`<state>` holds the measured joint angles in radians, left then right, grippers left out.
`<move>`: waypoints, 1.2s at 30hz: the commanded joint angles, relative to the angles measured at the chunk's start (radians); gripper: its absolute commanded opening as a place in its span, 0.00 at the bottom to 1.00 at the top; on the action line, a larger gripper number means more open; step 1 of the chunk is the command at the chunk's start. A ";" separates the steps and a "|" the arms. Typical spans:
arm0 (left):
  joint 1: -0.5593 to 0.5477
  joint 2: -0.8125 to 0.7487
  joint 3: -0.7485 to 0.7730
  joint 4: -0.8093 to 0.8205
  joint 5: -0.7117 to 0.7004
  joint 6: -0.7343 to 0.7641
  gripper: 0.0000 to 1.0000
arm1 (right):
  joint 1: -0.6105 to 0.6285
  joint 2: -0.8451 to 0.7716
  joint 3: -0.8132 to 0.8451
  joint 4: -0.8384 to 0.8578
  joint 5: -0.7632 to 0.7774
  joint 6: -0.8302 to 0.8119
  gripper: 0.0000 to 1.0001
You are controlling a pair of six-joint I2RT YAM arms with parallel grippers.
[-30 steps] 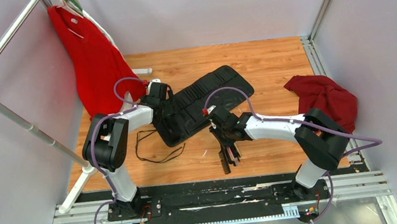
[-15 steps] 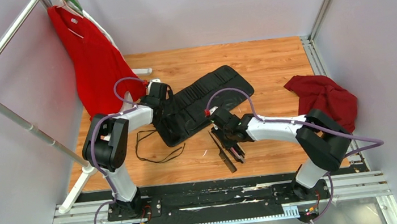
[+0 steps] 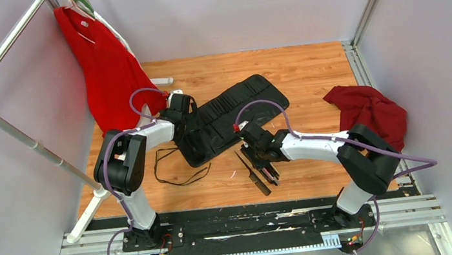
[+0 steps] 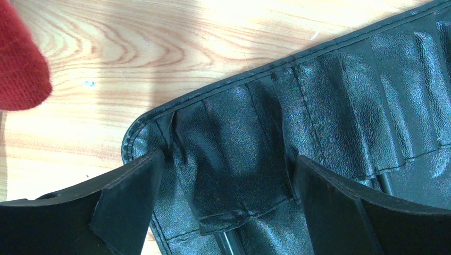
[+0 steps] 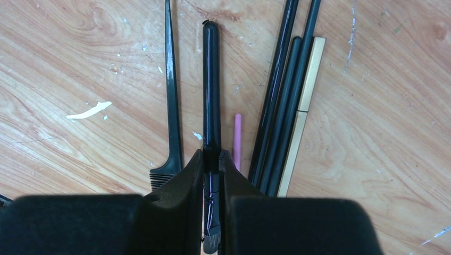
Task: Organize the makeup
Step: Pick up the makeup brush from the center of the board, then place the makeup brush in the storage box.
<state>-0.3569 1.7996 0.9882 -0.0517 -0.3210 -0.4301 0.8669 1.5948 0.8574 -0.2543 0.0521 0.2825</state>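
Wood-grain tabletop (image 3: 308, 72) inside grey walls: one brush is being picked from the loose makeup (image 3: 269, 173), while the other arm waits at the case (image 3: 234, 110).

The right gripper (image 5: 211, 159) is pinched tight on a black brush (image 5: 211, 79) close to its bristle end, with the handle pointing away along the wood. A comb (image 5: 171, 95) lies just to its left, and a pink stick (image 5: 237, 138) and a bundle of black sticks (image 5: 282, 106) lie just to its right, all near the case's near edge. I cannot tell whether the brush is off the table. The right arm stretches left and far from its base, wrist low. The left arm is folded, its gripper (image 4: 228, 159) spread wide and empty over the left end pockets of the case. This looks like the grasp step. The next move probably calls for lifting the brush clear of its neighbours and aiming the handle into a free slot.
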 commanded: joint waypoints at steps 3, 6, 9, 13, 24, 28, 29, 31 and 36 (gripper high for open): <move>0.007 0.011 -0.022 -0.041 0.020 -0.010 0.98 | -0.009 -0.059 0.050 -0.108 0.046 -0.032 0.01; 0.007 0.011 -0.022 -0.041 0.021 -0.010 0.98 | -0.009 -0.086 0.113 -0.145 0.060 -0.053 0.01; 0.007 0.010 -0.022 -0.041 0.020 -0.010 0.98 | -0.010 -0.078 0.198 -0.172 0.078 -0.077 0.01; 0.007 0.011 -0.022 -0.042 0.022 -0.009 0.98 | -0.028 -0.003 0.335 -0.202 0.059 -0.102 0.01; 0.007 0.008 -0.024 -0.041 0.023 -0.009 0.98 | -0.085 0.330 0.747 -0.329 -0.052 -0.106 0.01; 0.007 0.007 -0.026 -0.040 0.025 -0.010 0.98 | -0.105 0.414 0.828 -0.369 -0.098 -0.099 0.01; 0.007 0.006 -0.027 -0.039 0.025 -0.010 0.98 | -0.109 0.428 0.838 -0.375 -0.110 -0.096 0.01; 0.007 0.006 -0.028 -0.038 0.026 -0.011 0.98 | -0.120 0.450 0.858 -0.386 -0.137 -0.094 0.01; 0.007 0.006 -0.028 -0.037 0.026 -0.012 0.98 | -0.146 0.493 0.895 -0.417 -0.186 -0.089 0.01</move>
<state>-0.3569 1.7996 0.9882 -0.0509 -0.3206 -0.4301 0.7494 2.0583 1.6993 -0.6033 -0.0757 0.1898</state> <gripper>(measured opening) 0.980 0.095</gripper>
